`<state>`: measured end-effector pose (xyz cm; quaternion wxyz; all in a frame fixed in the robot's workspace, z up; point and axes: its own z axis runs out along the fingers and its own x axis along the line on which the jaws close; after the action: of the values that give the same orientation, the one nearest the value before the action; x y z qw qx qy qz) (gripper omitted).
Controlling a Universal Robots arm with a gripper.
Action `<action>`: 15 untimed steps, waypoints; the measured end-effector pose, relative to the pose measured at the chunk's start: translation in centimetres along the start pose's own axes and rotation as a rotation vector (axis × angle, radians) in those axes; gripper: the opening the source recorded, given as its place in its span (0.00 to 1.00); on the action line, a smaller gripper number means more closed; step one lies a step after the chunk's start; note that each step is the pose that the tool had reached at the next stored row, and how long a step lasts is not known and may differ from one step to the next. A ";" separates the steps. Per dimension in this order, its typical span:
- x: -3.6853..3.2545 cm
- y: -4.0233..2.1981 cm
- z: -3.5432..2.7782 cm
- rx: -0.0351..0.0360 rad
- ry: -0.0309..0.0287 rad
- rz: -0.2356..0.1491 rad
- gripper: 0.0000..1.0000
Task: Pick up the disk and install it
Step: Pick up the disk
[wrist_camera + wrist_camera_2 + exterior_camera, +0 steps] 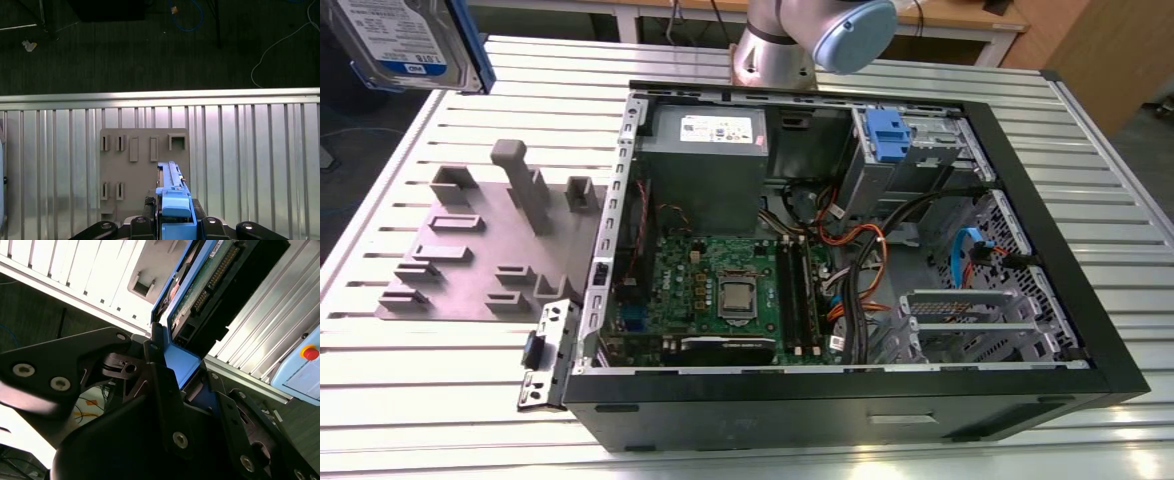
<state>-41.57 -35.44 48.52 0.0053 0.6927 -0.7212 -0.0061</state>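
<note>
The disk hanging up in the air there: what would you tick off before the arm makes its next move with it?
1. Disk gripped: ok. In both wrist views the jaws are shut on its blue frame.
2. Disk free of the grey holder plate: ok. In the exterior view it hangs high, apart from the plate.
3. Computer case open: ok. The side is off and the inside is exposed.
4. Cables out of the way: cannot tell. Orange and blue ones lie loose near the metal cage.
5. Slot for the disk free: cannot tell from these views.
</note>
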 end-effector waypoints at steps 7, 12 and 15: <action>0.06 -0.39 0.00 0.0001 0.0000 0.000 0.37; 0.06 -0.50 -0.01 0.0000 0.0000 0.000 0.37; 0.06 -0.61 -0.01 0.0001 0.0000 0.000 0.37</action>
<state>-40.96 -35.52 48.52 0.0052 0.6927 -0.7211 -0.0061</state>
